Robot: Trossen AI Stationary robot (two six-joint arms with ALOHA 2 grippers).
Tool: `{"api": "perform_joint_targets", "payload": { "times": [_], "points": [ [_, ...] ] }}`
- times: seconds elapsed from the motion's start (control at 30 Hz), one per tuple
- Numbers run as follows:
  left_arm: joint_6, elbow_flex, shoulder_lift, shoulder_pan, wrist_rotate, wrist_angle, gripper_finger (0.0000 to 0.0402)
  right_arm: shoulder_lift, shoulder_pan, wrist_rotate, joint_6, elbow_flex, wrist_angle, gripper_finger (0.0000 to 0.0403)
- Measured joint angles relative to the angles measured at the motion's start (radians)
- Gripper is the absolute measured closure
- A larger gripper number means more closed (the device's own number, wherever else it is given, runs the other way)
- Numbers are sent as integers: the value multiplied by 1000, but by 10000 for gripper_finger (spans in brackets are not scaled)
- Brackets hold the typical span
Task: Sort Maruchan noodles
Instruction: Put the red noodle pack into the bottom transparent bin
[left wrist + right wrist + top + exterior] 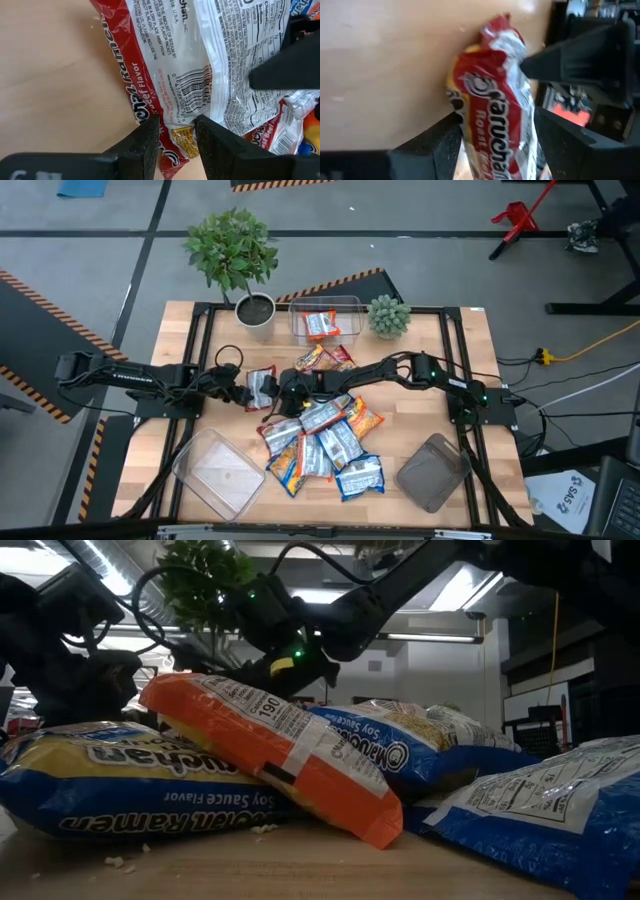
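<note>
A red-and-white Maruchan packet (262, 388) sits between my two grippers near the table's middle, left of the pile. My left gripper (247, 391) reaches it from the left and my right gripper (286, 394) from the right. The left is shut on this packet; the right is still closing on it. Several more blue, orange and red packets (322, 445) lie heaped on the table nearer the front edge; they fill the low view, with an orange packet (280, 750) leaning on blue ones. Two packets (322, 358) lie farther back, and one lies in a clear tub (325, 320). My left gripper pinches the red packet's crimped end seam (181, 134) between its two fingers (148, 137), slanting down from the table's left. The packet stretches away beyond the fingertips. My right gripper has the packet's body (495, 125) between its two fingers (449, 142), coming from the table's right; the packet stands on edge between them, its far end (500, 27) pointing away. Whether it is clear of the table I cannot tell.
A clear empty tub (218, 472) stands at the near left and a grey tub (432, 472) at the near right. A potted plant (255, 310) and a small succulent (388, 315) flank the far tub. Bare wood shows left of the held packet (55, 75).
</note>
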Motion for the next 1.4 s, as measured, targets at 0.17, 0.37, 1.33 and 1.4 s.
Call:
{"api": "perform_joint_targets", "payload": {
  "times": [0.17, 0.37, 1.33, 1.4],
  "points": [
    [27, -2, 1, 0, -2, 38, 282, 5, 7, 25, 6, 36, -64, 231],
    [37, -2, 0, 0, 0, 53, 282, 5, 29, 97, 61, 80, -136, 314],
    [353, 506, -69, 0, -58, -407, 282, -9, 81, 274, 499, 286, -360, 320],
    [372, 540, -70, 0, -67, -424, 282, -9, 87, 280, 503, 304, -362, 320]
  ]
}}
